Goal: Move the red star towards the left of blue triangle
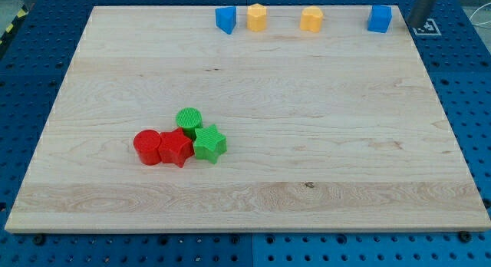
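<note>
The red star [176,148] lies at the board's lower left, wedged between a red cylinder [147,147] on its left and a green star [209,143] on its right, touching both. The blue triangle [225,20] sits at the board's top edge, left of centre, far above the red star. My tip [415,25] is at the view's top right corner, just off the board's top right corner, far from every block except the blue cube.
A green cylinder [189,120] touches the cluster from above. Two yellow blocks [256,18] [311,19] and a blue cube [379,18] line the top edge to the right of the triangle. The wooden board [253,198] rests on a blue perforated table.
</note>
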Tool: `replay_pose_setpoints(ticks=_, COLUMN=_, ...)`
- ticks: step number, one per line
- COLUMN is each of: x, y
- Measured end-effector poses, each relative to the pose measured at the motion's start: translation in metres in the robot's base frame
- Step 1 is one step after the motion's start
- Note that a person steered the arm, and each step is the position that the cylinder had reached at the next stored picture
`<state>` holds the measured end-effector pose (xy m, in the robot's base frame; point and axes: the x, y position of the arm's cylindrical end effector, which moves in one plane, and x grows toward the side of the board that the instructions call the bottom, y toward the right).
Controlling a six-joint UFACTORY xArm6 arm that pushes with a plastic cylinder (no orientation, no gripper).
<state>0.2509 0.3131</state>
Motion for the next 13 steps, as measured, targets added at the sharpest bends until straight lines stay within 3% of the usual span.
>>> replay_pose_setpoints(ticks=4, x=0.165, y=-0.059)
replay_pose_setpoints(ticks=6, x=0.193, y=-0.064)
replay_pose_setpoints(ticks=8, x=0.194, y=-0.066)
replay_pose_setpoints(ticks=10, x=0.198, y=-0.115)
replay_pose_setpoints(ticks=13, x=0.278, y=-0.242)
